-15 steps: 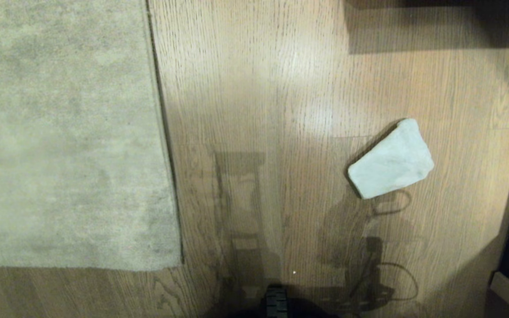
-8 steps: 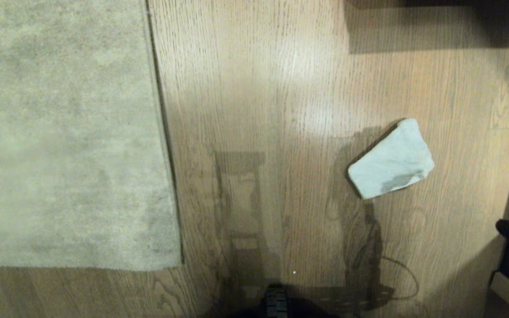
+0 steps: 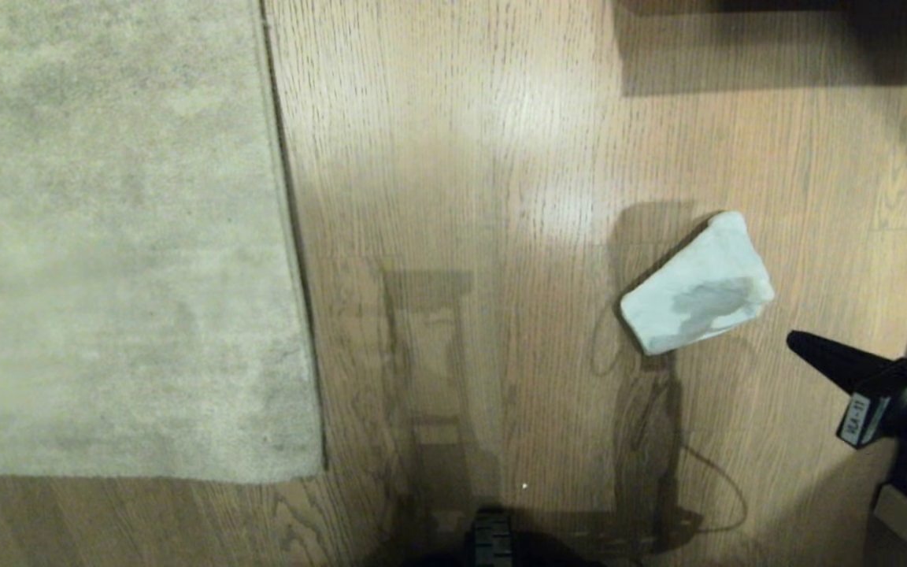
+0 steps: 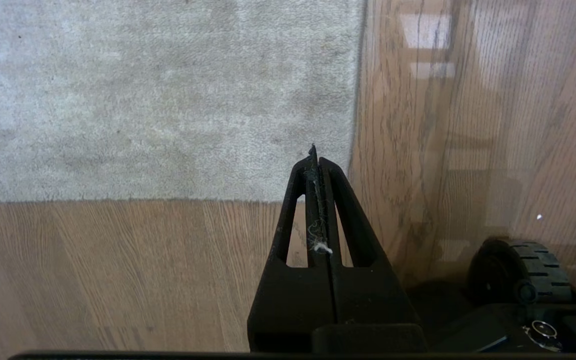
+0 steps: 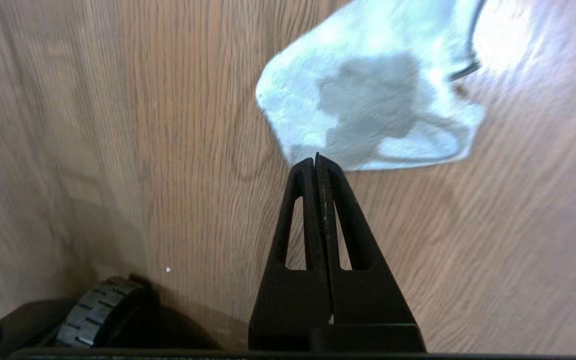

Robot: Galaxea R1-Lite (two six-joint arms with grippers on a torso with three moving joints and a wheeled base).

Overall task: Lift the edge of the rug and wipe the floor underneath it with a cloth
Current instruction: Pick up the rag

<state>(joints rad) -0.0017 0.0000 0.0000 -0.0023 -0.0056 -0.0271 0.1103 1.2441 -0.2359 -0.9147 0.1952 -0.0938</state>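
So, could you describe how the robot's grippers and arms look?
Both grippers are matte black, each with two long tapering fingers that have slot-shaped cut-outs. The left gripper carries bits of white lint along the seam between its fingers. The right gripper narrows to a point; behind it sits a small white label with dark print, and black cables run along the arm.

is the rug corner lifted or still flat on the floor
Flat: the rug edge and its corner lie flush on the floor, no backing showing.
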